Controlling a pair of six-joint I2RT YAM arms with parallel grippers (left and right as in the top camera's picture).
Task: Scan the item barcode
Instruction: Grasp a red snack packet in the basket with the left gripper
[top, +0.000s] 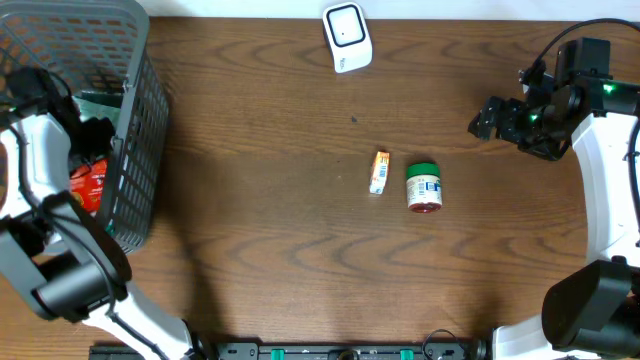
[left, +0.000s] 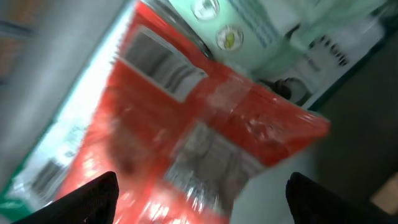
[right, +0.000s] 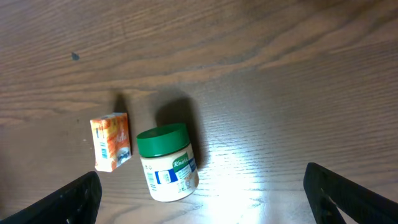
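Inside the basket (top: 143, 150) at far left, the left gripper (left: 202, 186) gapes above a seemingly loose red packet (left: 205, 112), so the left gripper should close on the packet next.

The table (top: 260, 150) is dark brown with a wavy wood grain. The basket (top: 135, 110) is grey, its walls a fine grid. The scanner (top: 347, 37) is white with a dark ring on its face. The small box (right: 112, 142) is orange and white. The jar (right: 166, 165) has a green lid and a pale label with blue and green print. The pouch (left: 205, 124) is red with a blurred grey-and-white striped patch, and the carton (left: 273, 25) is pale green.
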